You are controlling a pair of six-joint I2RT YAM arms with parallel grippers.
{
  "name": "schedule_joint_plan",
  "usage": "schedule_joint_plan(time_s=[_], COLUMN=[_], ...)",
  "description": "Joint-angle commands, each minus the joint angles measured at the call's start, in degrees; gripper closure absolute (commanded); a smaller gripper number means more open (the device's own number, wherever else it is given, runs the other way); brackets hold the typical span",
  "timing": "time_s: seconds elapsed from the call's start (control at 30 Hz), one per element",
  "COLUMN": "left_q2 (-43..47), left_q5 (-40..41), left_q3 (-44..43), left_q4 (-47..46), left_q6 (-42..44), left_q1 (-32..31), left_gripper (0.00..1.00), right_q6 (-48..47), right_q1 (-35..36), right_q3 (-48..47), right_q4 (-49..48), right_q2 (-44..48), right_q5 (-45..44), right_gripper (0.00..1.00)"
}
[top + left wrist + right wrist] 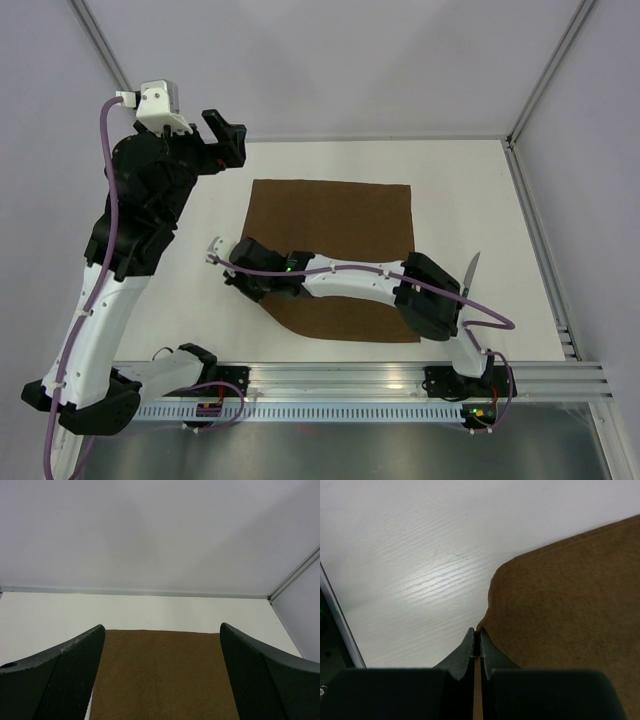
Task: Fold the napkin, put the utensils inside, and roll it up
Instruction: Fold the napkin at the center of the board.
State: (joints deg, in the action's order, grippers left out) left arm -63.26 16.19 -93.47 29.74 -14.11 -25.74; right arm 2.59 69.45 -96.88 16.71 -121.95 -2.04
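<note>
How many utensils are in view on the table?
1. A knife lies on the table right of the napkin, its handle end hidden behind the right arm. More could be hidden under that arm.

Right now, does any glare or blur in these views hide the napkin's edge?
Right wrist view: streaky glare on the table left of the napkin, whose edge reads clearly; the right gripper is dark and soft. Left wrist view: even light, the left gripper dark. Top external view: sharp, faint shadows only.

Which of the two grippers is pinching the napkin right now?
The right gripper: its jaws are shut on the napkin's edge near a corner. The left gripper stands wide open, holding nothing.
</note>
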Motion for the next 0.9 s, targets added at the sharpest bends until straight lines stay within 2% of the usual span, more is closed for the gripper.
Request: schedule_joint_plan(time_s=[0.0, 0.27, 0.87], left_q2=[-0.4, -0.6, -0.1], left_q5=[-1.3, -2.6, -1.7], left_q3=[1.0, 3.4, 6.2], left_q4=[-3.0, -5.3, -11.8], left_q6=[0.6, -0.5, -2.3], left_q1=[0.2, 0.2, 0.2], left_gripper=[0.0, 0.0, 0.0], right_q6=[-0.8, -2.1, -11.1], right_q1=[-2.4, -6.8, -16.9], right_q3=[1.6, 5.1, 13.1], right_q4=[0.3, 0.8, 0.1], right_q2=[6.4, 11.3, 19.2], right_q5=[-2.1, -2.4, -1.2], right_gripper=[1.0, 1.0, 1.0])
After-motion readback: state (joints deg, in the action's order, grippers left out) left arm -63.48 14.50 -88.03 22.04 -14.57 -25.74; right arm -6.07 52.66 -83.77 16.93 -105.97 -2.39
